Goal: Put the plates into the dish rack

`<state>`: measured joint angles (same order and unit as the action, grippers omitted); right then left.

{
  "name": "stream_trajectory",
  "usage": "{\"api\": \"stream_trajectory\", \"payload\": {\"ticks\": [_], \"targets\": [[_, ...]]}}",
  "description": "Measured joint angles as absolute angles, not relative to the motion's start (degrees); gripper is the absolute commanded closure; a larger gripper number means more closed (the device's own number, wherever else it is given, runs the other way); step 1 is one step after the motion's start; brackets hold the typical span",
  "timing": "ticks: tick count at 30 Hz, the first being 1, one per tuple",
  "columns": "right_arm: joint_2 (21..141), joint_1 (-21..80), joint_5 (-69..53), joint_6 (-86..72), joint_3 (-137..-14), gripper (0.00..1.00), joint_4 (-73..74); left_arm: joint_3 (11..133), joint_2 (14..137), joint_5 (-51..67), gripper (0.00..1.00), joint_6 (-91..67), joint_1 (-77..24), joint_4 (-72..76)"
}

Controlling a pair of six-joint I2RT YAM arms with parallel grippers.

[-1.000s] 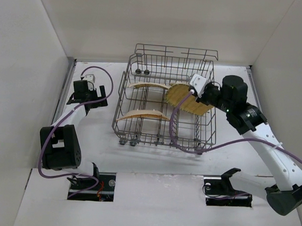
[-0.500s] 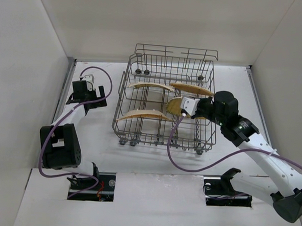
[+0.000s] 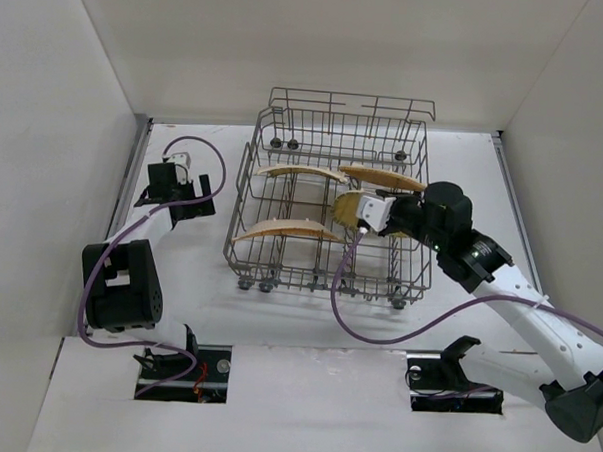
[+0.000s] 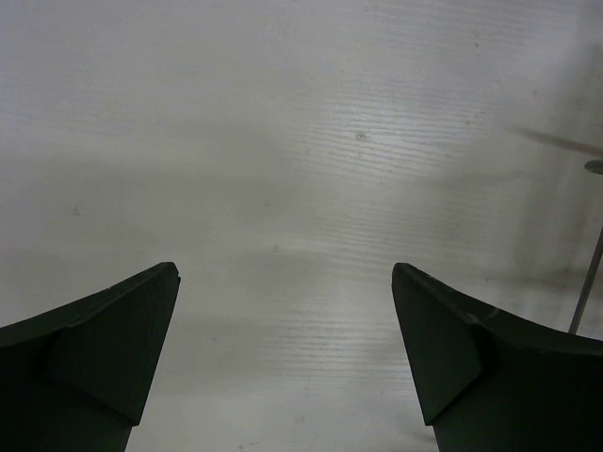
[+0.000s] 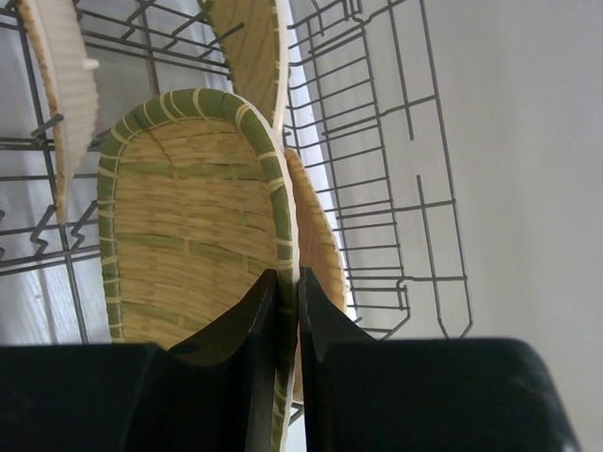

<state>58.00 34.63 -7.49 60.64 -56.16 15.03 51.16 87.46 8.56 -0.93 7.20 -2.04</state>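
The right tool [image 5: 285, 276] is clamped on the rim of 1 woven plate [image 5: 188, 217], its 2 dark fingers [image 5: 256, 325] pressed together with only the plate's green-edged rim between them. In the wrist view the plate stands on edge ahead of the fingertips, its ribbed face turned to the tool's left, down among the wires of the dish rack [image 5: 377, 122]. A 2nd plate [image 5: 250, 47] stands just behind it, showing beyond the held plate's top. A 3rd [image 5: 61, 75] stands further off to the tool's left, also edge-on between tines.

From above, the right tool [image 3: 362, 211] reaches into the right half of the dish rack [image 3: 350, 92] from its right side, holding the plate [image 3: 347, 204] near the middle. 3 other plates show as thin curved slivers in the rack: 1 beyond the tool toward the rear rail [image 3: 384, 177], 1 rear left [image 3: 302, 171] and 1 front left [image 3: 284, 228].

The left tool [image 3: 175, 182] is outside the rack, well apart from its left wall. Its wrist view shows the fingers of the left tool [image 4: 285, 275] spread wide apart with nothing between them, only bare white bench [image 4: 301, 141] ahead.
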Motion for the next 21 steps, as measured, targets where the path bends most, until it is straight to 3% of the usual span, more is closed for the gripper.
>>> {"api": "stream_trajectory", "payload": {"ticks": [12, 21], "targets": [[58.0, 34.5, -5.3, 64.4, -59.5, 1.0, 8.7, 51.6, 88.4, 8.6, 0.02, -0.9, 6.7, -2.1], [57.8, 34.8, -6.2, 66.8, -54.1, 1.0, 6.2, 52.6, 88.7, 8.9, 0.02, -0.9, 6.6, -2.0]]}}
